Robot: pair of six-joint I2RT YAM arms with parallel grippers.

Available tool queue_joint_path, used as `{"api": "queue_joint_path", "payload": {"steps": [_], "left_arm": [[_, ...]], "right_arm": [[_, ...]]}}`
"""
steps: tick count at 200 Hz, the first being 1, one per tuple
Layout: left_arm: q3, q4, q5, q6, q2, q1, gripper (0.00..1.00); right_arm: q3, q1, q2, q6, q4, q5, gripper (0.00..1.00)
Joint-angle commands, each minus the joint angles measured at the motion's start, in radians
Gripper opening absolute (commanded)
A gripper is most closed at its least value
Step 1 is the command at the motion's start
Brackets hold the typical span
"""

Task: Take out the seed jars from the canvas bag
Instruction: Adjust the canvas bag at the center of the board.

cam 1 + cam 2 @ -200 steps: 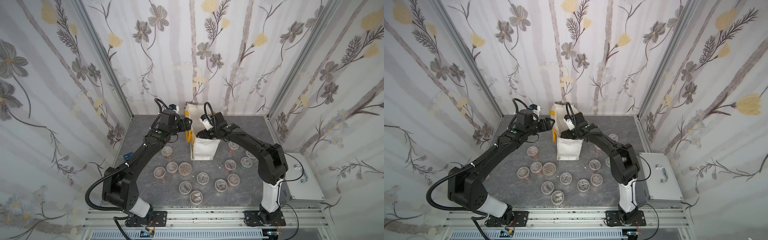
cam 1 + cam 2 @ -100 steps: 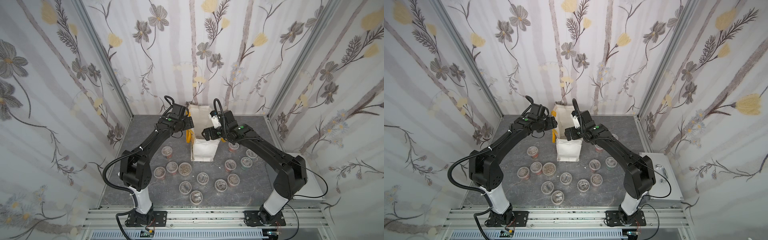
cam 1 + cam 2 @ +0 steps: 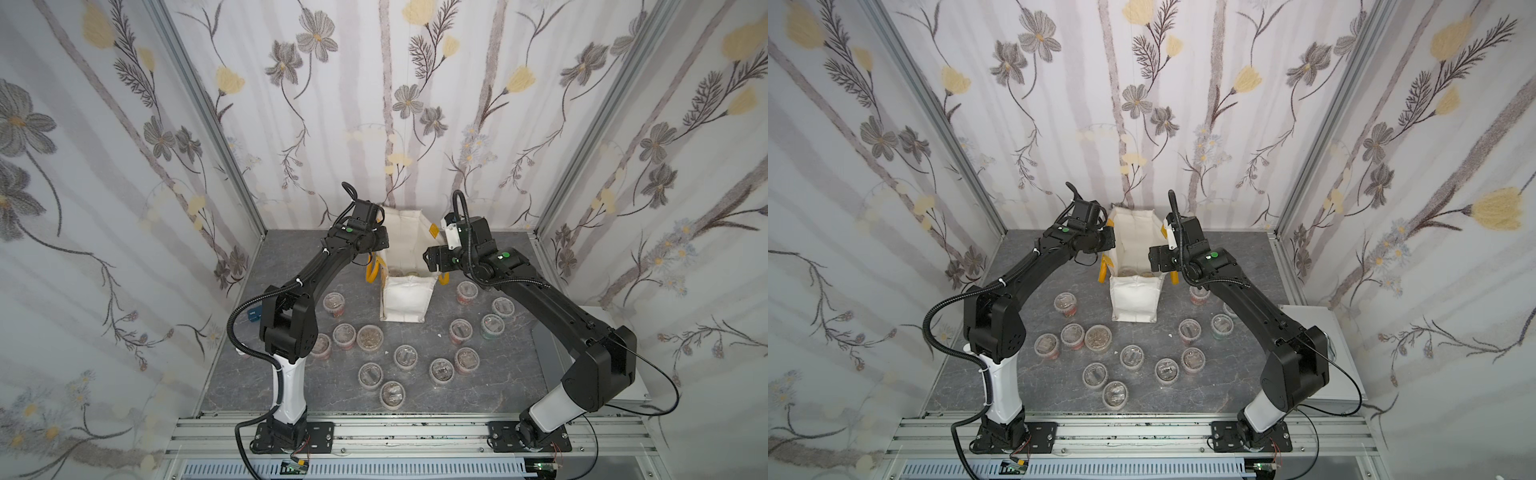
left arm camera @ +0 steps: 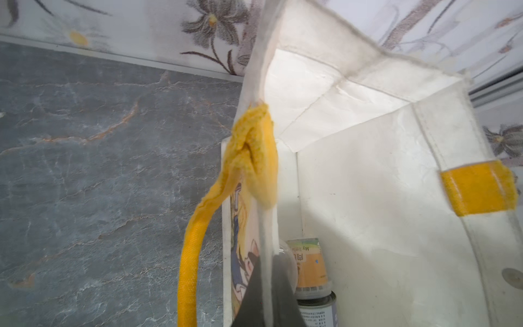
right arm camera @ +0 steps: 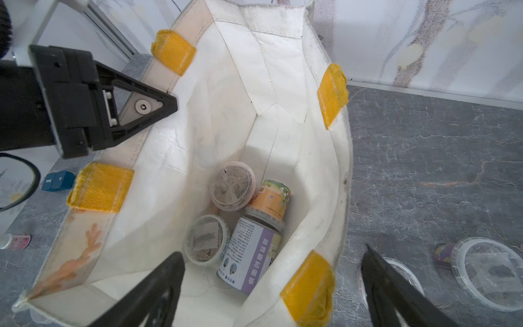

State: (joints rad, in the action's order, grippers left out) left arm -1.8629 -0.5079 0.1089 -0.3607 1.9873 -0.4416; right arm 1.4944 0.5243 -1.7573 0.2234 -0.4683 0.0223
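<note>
Nearest: seed jars (image 3: 406, 357) out on the surface (image 3: 332, 399). Beyond, canvas bag (image 3: 405, 297) holds more. My left gripper (image 4: 267, 280) pinches its rim; right gripper (image 5: 268, 283) hangs wide above the opposite edge. I'd shift inward, then drop centred on one lid-up jar (image 5: 206, 240), avoiding cloth.

Bag (image 5: 283, 99) mouth stands open: you have a clear drop down its middle. On the floor, four jars (image 5: 232, 185) crowd together, touching. The left gripper (image 5: 172, 106) is clamped on the left rim and juts over the opening. The right gripper (image 5: 273, 250) straddles the right rim, jaws wide, one finger inside. A handle (image 4: 188, 269) hangs down outside the left wall. The table (image 4: 99, 170) is bare beside the bag toward the back. In front, the other jars (image 3: 405, 357) dot it, with narrow gaps between them.
</note>
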Motion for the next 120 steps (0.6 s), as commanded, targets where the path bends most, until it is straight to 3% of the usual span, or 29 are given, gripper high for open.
{"api": "queue_joint_path", "payload": {"steps": [1,34,120], "left_arm": [[0.007,0.143,0.075,0.094,-0.041,-0.034,0.00],[0.001,0.174,0.113,0.123,-0.073,-0.080,0.00],[0.076,0.321,0.242,0.170,-0.151,-0.143,0.00]], "right_arm": [[-0.038,0.006,0.013,-0.056,0.089,0.129,0.89],[-0.124,0.025,0.040,-0.138,0.198,0.168,0.86],[-0.136,0.019,-0.068,-0.149,0.242,0.102,0.92]]}}
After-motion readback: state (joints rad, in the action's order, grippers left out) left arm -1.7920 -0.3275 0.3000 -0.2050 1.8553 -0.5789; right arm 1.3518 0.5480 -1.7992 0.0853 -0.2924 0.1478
